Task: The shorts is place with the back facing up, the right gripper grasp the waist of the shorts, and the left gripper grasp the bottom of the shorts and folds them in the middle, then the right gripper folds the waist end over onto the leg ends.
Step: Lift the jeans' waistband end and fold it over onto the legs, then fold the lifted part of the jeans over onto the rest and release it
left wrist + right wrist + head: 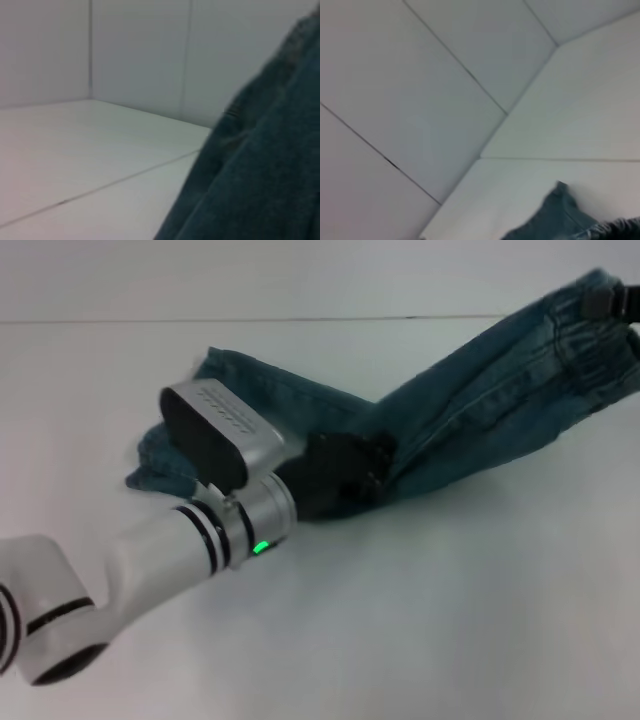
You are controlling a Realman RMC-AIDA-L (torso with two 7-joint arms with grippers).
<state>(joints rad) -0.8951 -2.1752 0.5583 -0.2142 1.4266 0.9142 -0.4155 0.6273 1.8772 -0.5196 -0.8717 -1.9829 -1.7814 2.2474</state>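
On white desk (450, 620), shorts (480, 400) lie bunched, waist end lifted far right by right hand (612, 302), clamped on waistband. Left hand (345, 475) low on mid-fabric, finger state unclear. Lengthwise fold apparently underway; next: carry waist over toward leg ends (165, 455).

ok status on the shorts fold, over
Left end effector on the shorts mid-cloth. Right end effector lifting the waist end at far right. Nothing in the way.

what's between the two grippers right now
Only the shorts, stretched from the left gripper up to the right gripper, as the head view shows.
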